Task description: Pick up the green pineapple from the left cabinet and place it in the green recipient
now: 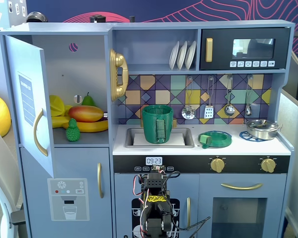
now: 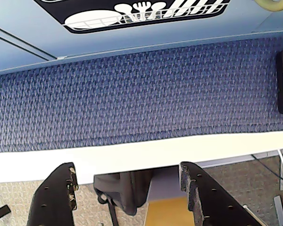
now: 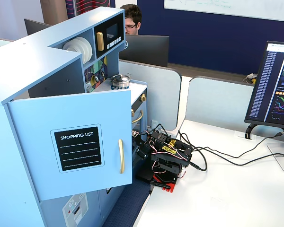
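The green pineapple (image 1: 72,130) stands at the front of the shelf inside the left cabinet (image 1: 26,94), whose door hangs open; the door also shows in a fixed view (image 3: 75,146). The green recipient (image 1: 157,124) stands upright in the sink, handle facing forward. The arm (image 1: 154,208) is folded low in front of the kitchen's lower doors, far below both; it also shows in a fixed view (image 3: 163,158). In the wrist view my gripper (image 2: 127,168) is open and empty, over blue carpet and a white table edge. Pineapple and recipient are out of the wrist view.
A mango (image 1: 85,113), bananas (image 1: 92,127) and a pear (image 1: 88,100) lie behind the pineapple. A flat green dish (image 1: 215,139) and a steel pot (image 1: 262,128) sit on the counter. Cables (image 3: 217,156) trail over the white table.
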Robot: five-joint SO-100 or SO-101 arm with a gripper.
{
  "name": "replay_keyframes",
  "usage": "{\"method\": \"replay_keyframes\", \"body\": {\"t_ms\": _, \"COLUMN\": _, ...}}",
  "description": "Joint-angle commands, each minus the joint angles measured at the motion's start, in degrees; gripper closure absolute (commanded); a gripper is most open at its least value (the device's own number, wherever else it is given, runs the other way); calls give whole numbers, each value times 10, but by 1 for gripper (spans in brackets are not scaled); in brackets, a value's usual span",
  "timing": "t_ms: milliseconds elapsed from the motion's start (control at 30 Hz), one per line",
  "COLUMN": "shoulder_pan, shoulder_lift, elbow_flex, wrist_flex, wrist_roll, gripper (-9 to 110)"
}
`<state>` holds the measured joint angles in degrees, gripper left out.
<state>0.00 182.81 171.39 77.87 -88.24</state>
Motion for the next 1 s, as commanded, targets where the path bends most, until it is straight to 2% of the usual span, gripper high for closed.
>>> {"method": "replay_keyframes", "body": {"t_ms": 0, "shoulder_pan": 30, "shoulder_lift": -6, "elbow_flex": 4, "wrist_flex": 97, "wrist_roll": 33, "gripper": 101}}
{"method": "replay_keyframes", "body": {"t_ms": 300, "shoulder_pan": 24, "shoulder_lift": -6, "elbow_flex": 4, "wrist_flex": 98, "wrist_roll": 26, "gripper": 101}}
{"method": "replay_keyframes", "body": {"t_ms": 400, "shoulder_pan": -29, "shoulder_lift": -8, "elbow_flex": 3, "wrist_flex": 50, "wrist_roll": 27, "gripper": 101}}
{"method": "replay_keyframes", "body": {"t_ms": 533, "shoulder_pan": -149, "shoulder_lift": -14, "elbow_flex": -8, "wrist_flex": -152, "wrist_roll": 55, "gripper": 101}}
{"method": "replay_keyframes", "body": {"t_ms": 700, "shoulder_pan": -306, "shoulder_lift": -56, "elbow_flex": -37, "wrist_flex": -507, "wrist_roll": 38, "gripper": 101}}
{"method": "replay_keyframes", "body": {"t_ms": 800, "shoulder_pan": -390, "shoulder_lift": -100, "elbow_flex": -43, "wrist_flex": -697, "wrist_roll": -25, "gripper": 101}}
{"method": "replay_keyframes", "body": {"t_ms": 967, "shoulder_pan": -461, "shoulder_lift": -240, "elbow_flex": -186, "wrist_flex": -730, "wrist_roll": -95, "gripper": 100}}
